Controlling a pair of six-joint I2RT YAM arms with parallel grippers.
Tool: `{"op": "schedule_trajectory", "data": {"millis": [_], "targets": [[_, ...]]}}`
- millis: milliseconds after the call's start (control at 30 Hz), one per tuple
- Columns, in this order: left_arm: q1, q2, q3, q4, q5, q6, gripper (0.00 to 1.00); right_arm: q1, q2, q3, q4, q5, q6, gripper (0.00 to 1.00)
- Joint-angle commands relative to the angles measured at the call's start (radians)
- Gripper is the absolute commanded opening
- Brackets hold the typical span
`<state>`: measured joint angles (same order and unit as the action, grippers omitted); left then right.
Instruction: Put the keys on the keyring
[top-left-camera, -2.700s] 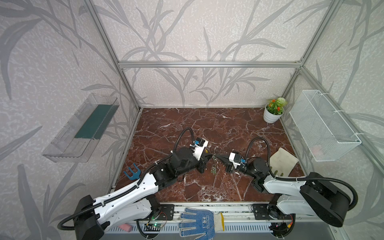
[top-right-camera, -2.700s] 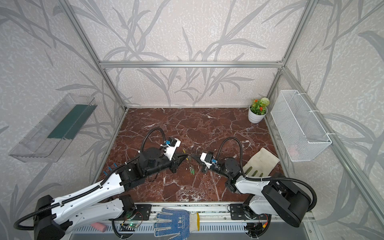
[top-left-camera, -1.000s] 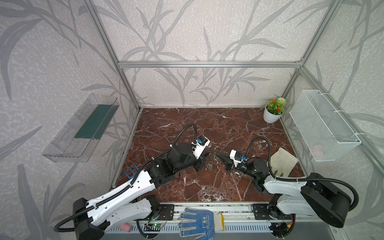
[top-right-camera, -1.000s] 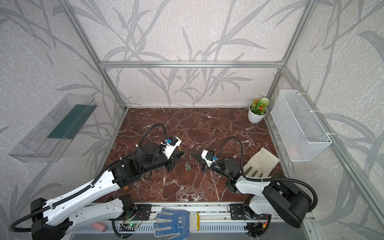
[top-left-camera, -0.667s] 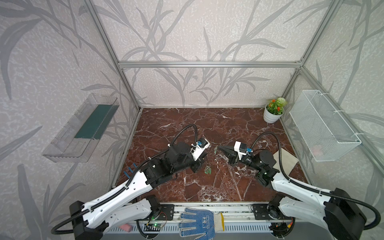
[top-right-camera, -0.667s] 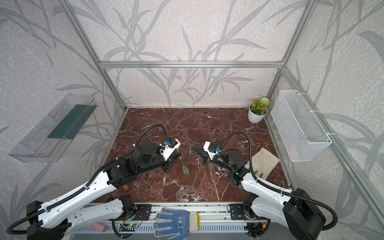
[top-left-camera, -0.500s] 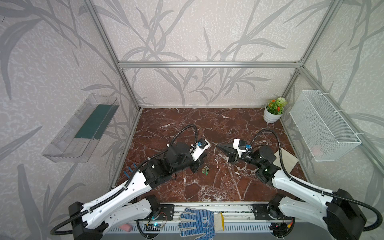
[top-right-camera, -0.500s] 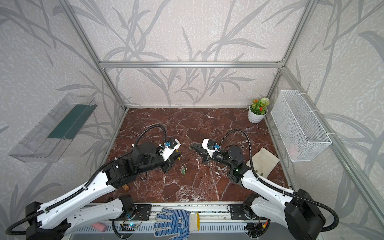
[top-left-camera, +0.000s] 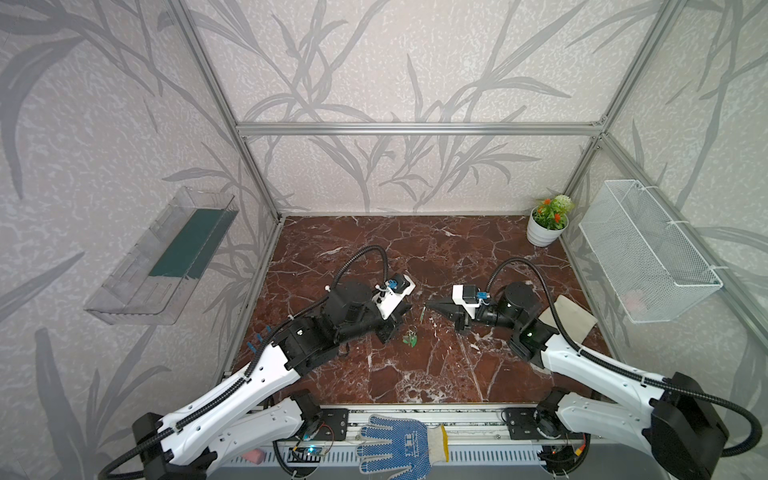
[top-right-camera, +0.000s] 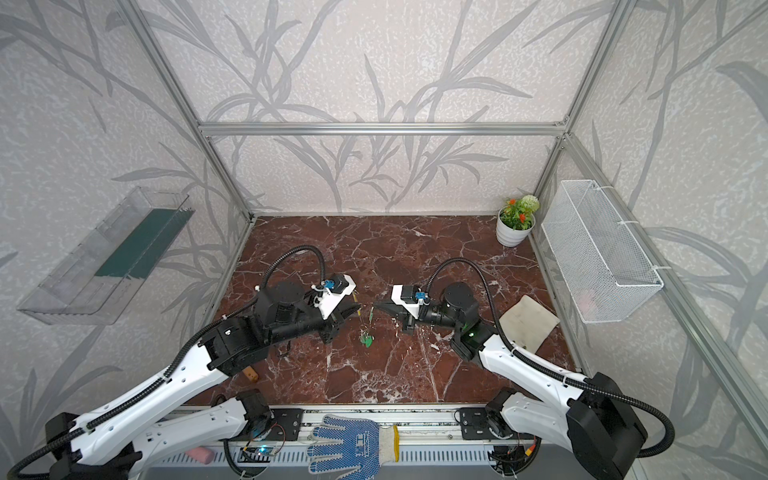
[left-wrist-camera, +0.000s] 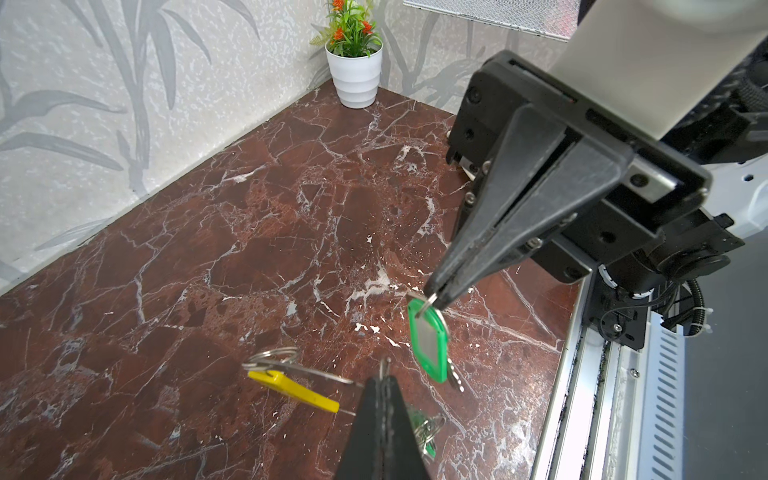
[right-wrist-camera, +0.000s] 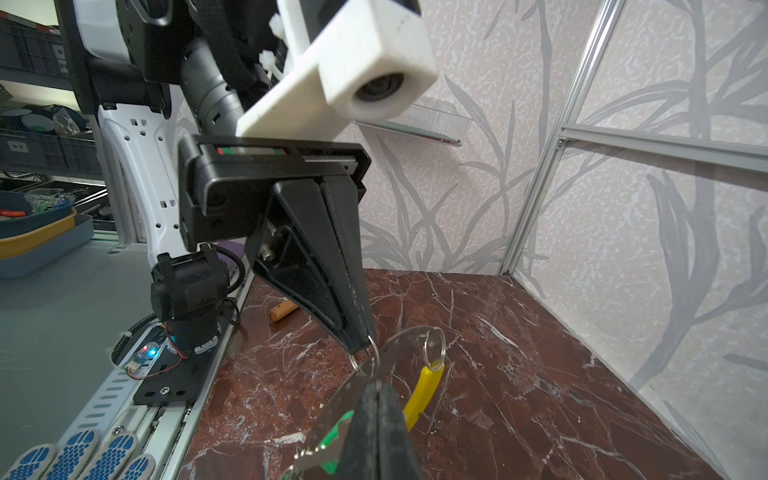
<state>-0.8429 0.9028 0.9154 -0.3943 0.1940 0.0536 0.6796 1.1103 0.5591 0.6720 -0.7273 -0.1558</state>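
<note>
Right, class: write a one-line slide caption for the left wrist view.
The right gripper dangles a green key beside the left gripper holding the keyring.

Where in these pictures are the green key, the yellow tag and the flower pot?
green key (left-wrist-camera: 428, 343): left wrist view, on its plastic head.
yellow tag (left-wrist-camera: 293, 390): left wrist view, middle of the strip.
flower pot (left-wrist-camera: 354, 75): left wrist view, by the white wall.

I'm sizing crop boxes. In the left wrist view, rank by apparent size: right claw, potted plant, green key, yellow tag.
1. right claw, by far, though near the camera.
2. potted plant, despite standing far off.
3. green key, hanging from that claw.
4. yellow tag: about as long as the key, but thinner.
</note>
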Motion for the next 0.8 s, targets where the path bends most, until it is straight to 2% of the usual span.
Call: {"op": "schedule_trajectory", "data": {"millis": [0,767], "targets": [[0.005,-0.019,-0.001,0.032,0.032,0.017,0.0,0.0,0.005,0.018,0.019,-0.015,-0.016,0.0],[0.006,-0.012,-0.003,0.039,0.066,0.008,0.0,0.041,0.029,0.015,0.051,0.004,-0.076,0.0]]}}
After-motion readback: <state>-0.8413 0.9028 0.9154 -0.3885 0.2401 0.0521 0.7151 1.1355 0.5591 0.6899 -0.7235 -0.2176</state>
